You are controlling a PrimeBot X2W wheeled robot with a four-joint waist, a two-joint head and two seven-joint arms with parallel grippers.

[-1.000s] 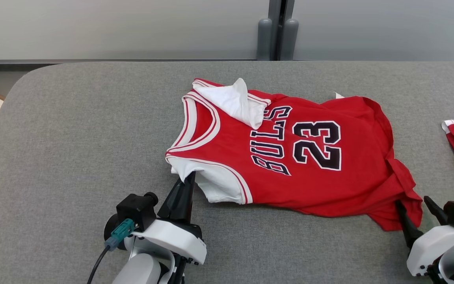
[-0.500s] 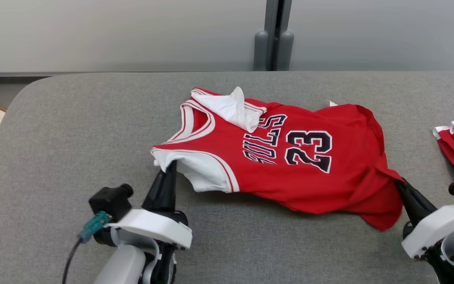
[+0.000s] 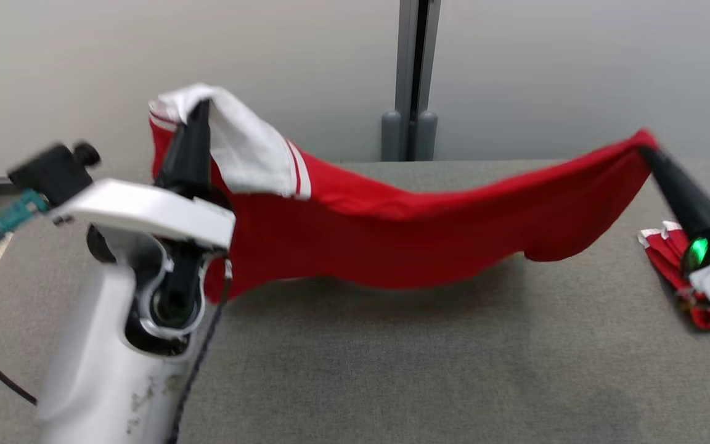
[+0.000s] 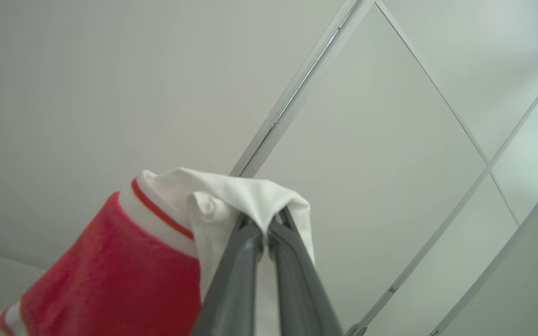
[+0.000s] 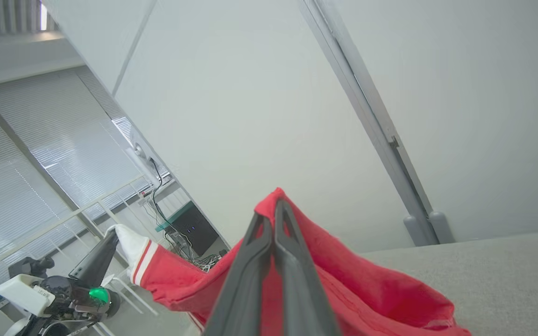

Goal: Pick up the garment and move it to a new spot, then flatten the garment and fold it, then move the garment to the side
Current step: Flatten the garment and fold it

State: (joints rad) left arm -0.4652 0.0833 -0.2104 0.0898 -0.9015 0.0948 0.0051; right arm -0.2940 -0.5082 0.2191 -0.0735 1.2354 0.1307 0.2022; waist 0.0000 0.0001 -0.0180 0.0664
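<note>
Place: an indoor lab or office-style test room.
Walls: plain pale grey partition panels [image 3: 207,55], joined by a slim metal strip [image 3: 405,61] with two rounded feet at its base.
Surface: a wide surface [image 3: 392,370] covered in grey felt-like fabric.
Windows: horizontal blinds [image 5: 31,140] over tall windows, behind a white rail [image 5: 63,219].
Equipment: loose cables [image 5: 157,196] run down the wall to a dark box with small lights [image 5: 189,228].
</note>
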